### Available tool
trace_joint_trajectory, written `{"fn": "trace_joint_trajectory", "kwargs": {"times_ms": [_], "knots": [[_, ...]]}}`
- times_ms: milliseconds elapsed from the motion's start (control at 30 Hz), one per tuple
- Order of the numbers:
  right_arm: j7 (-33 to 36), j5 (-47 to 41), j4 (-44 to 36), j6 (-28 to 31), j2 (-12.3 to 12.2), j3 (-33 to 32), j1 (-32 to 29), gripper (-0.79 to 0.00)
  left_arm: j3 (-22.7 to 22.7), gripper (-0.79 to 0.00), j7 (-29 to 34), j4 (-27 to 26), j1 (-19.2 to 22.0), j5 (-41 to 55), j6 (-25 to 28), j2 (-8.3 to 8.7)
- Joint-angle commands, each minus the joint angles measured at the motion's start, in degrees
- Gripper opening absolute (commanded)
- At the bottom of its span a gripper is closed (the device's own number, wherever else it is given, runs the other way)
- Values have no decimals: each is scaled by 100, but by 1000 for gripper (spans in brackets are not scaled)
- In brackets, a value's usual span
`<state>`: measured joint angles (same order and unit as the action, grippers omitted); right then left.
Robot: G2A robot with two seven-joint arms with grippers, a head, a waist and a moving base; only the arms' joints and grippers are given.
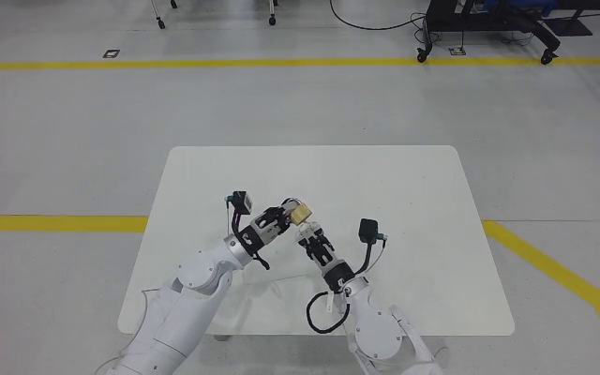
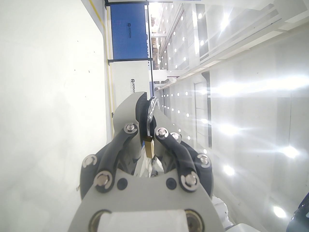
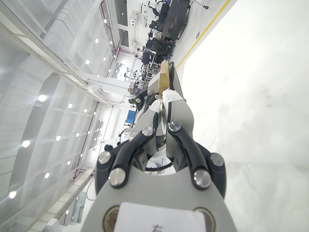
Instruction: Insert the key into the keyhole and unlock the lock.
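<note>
A brass padlock hangs above the middle of the white table, between my two grippers. My left gripper is shut on its silver shackle, and the brass body sticks out from the fingers toward my right gripper. My right gripper is shut on the small silver key. The key points at the end face of the padlock and meets it. Whether the blade sits inside the keyhole is hidden by the fingertips. In the top view the left gripper and the right gripper face each other across the lock.
The table has rounded corners, and its bare surface stretches to both sides of the arms and behind them. A black cable loops beside the right forearm. Grey floor with yellow lines surrounds the table.
</note>
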<state>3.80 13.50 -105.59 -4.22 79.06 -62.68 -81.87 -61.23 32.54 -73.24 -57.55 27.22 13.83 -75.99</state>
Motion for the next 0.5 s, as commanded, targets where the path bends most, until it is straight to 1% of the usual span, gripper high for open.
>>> {"fn": "trace_joint_trajectory", "kwargs": {"times_ms": [0, 33, 67, 167, 233, 333, 400, 433, 467], "knots": [[14, -19, -9, 3, 0, -21, -12, -111, -8, -785, 16, 4, 3, -8, -9, -4], [27, -27, -16, 10, 0, -27, -18, -126, -13, -785, 20, 3, 4, -10, -12, -5], [36, -28, -22, 14, -1, -36, -26, -175, -20, -785, 24, 2, 5, -11, -16, -7], [53, -34, -54, 34, -4, -63, -61, -249, -47, -785, 17, -12, 0, -21, -36, -9], [55, -41, -71, 50, -6, -88, -85, -256, -65, -785, -1, -28, -11, -40, -42, -10], [69, -55, -93, 81, -10, -127, -120, -369, -103, -785, -58, -59, -30, -88, -27, -9], [90, -75, -111, 95, -13, -160, -148, -428, -149, -785, -159, -77, -53, -157, 31, -6], [99, -75, -121, 101, -16, -172, -161, -443, -170, -785, -227, -90, -72, -203, 67, -5], [120, -83, -131, 105, -18, -182, -175, -486, -195, -785, -300, -102, -90, -259, 95, -2]]}}
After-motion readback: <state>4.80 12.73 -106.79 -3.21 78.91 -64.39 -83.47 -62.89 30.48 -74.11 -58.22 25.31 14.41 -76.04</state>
